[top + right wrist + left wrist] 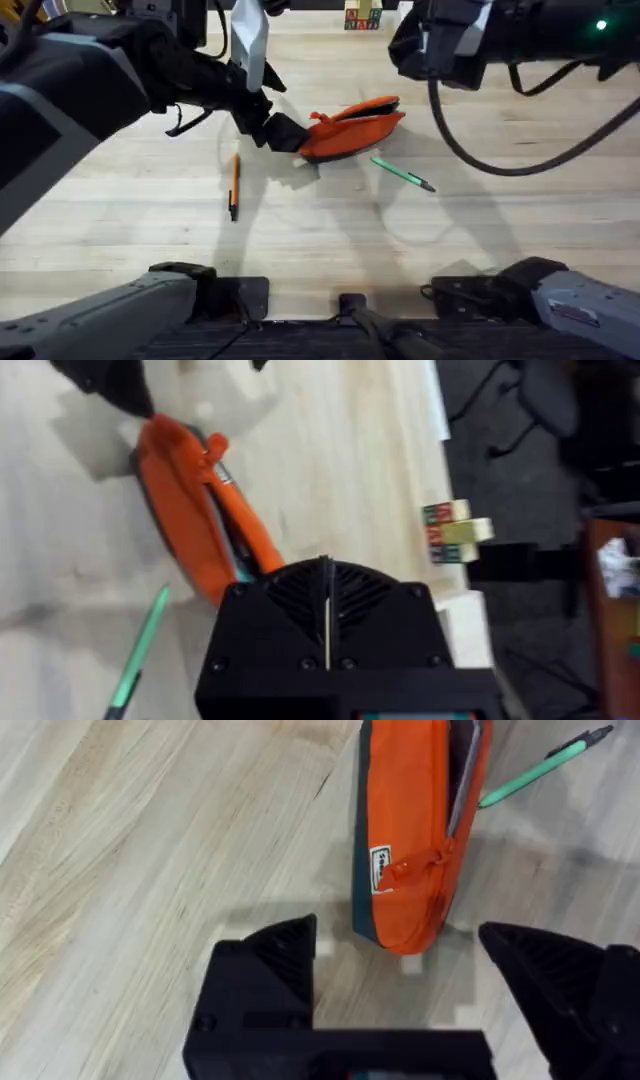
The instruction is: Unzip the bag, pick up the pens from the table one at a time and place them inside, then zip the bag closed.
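My left gripper (400,980) hangs spread just short of the soft orange fabric pouch's (415,830) pull-tab end, zipper partly open; the right gripper (326,615) is pressed together.

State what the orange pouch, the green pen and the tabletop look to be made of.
Orange zippered pouch: soft matte fabric; it sags and creases. Slim green pen: probably smooth plastic, with a dark tip. Light plank table: wood or wood-look laminate, with visible grain and seams.

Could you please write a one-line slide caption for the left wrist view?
Left gripper open at the end of the partly unzipped bag, green pen lying beyond it on the table.
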